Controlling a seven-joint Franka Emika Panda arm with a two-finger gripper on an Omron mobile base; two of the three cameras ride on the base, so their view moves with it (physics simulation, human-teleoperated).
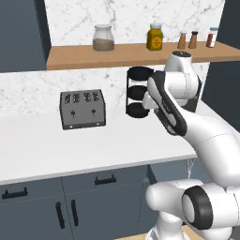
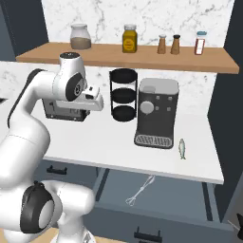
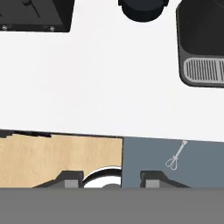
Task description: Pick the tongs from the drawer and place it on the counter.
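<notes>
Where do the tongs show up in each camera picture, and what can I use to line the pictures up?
Left base view: I can't make out the tongs; the arm covers the right side where the drawer would be.
Right base view: the tongs lie low in the middle, in the open drawer below the counter edge.
Hand view: the tongs lie at lower right on the drawer floor.
Shared landmark: the black three-tier rack, standing on the counter.

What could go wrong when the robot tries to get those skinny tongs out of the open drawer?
1. The tongs are thin and lie flat on the drawer floor, so the gripper may slip off them.
2. They lie close under the counter edge, so the hand might bump it going down.
3. The coffee machine and the small fish crowd that end of the counter, leaving less room there.
</notes>
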